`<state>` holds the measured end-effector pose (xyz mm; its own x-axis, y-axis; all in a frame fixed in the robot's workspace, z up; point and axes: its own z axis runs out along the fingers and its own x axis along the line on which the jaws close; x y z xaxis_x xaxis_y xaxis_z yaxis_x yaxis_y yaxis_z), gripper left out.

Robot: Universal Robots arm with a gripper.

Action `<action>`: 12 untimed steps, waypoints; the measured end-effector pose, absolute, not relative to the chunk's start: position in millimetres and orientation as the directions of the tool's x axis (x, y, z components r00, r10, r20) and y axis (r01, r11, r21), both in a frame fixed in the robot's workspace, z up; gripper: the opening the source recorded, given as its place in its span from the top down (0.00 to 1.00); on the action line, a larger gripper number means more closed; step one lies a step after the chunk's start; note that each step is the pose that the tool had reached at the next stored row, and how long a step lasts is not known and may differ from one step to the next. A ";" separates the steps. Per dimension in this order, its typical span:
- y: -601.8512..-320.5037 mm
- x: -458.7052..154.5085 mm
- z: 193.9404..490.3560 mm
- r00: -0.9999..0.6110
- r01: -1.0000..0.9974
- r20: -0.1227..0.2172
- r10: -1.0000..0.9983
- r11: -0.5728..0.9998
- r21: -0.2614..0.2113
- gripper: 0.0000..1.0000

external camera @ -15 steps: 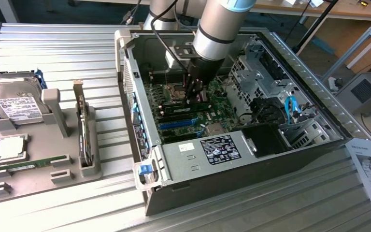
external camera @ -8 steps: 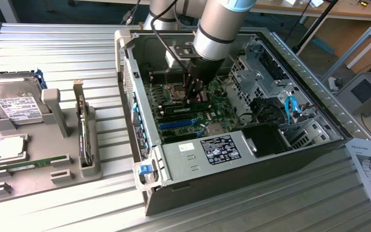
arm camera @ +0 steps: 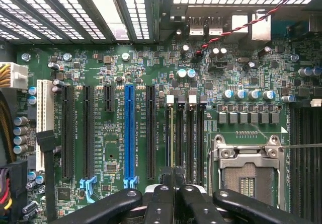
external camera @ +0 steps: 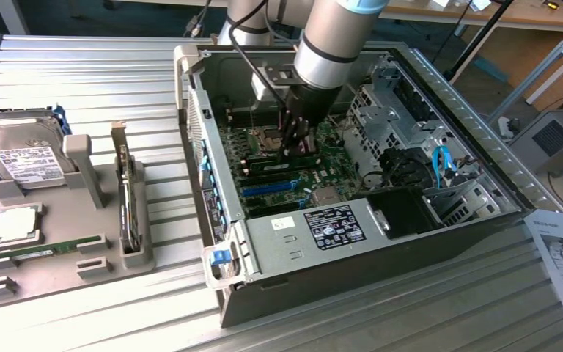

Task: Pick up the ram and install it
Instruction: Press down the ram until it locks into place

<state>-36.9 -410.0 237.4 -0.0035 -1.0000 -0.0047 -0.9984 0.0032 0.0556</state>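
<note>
In the exterior view, the arm is reaching down into the open computer case (external camera: 292, 246), and the gripper (external camera: 295, 147) is hanging low over the motherboard (external camera: 296, 180), just beside the CPU socket (external camera: 262, 138). Its fingers are standing together, with no gap showing. Whether a board is under them I cannot tell from here. Well apart from the socket, outside the case toward the exterior view's left, a green memory stick (external camera: 42, 251) is standing on its long edge in the holders of the grey parts tray (external camera: 105, 268).

In the wrist view, the gripper (arm camera: 174, 177) is pointing at the bank of memory slots (arm camera: 188, 133) just beside the CPU socket (arm camera: 249, 171). The jaws are shut tight, tips touching. In the slot of that bank farthest from the socket, directly in line with the tips, a thin pale line is running the slot's length. I am judging this to be the ram (arm camera: 171, 133) seen edge-on and standing in its slot, though that cannot be told for sure. A white latch (arm camera: 170, 99) is showing at the slot's far end.

The step in hand looks like seating, with picking up done. Finishing it calls for straight downward pressure along the stick's top edge, without tilt, until the latches are closing over both ends.
</note>
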 end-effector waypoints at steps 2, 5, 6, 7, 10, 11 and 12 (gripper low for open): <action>-410.0 -36.9 238.1 -0.004 -0.998 -0.005 -1.000 0.003 0.056 0.89; -410.0 -36.9 239.5 -0.003 -0.998 -0.005 -1.000 0.003 0.056 0.89; -410.0 -36.9 239.9 -0.004 -0.998 -0.005 -1.000 0.003 0.056 0.89; -410.0 -36.9 240.4 -0.004 -0.998 -0.005 -1.000 0.003 0.056 0.89; -410.0 -36.9 241.6 -0.004 -0.998 -0.005 -1.000 0.003 0.056 0.89; -410.0 -36.9 242.2 -0.004 -0.998 -0.005 -1.000 0.003 0.056 0.89; -410.0 -36.9 243.0 -0.004 -0.998 -0.005 -1.000 0.003 0.056 0.89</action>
<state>-36.9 -410.0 243.0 -0.0035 -1.0000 -0.0046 -0.9984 0.0033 0.0557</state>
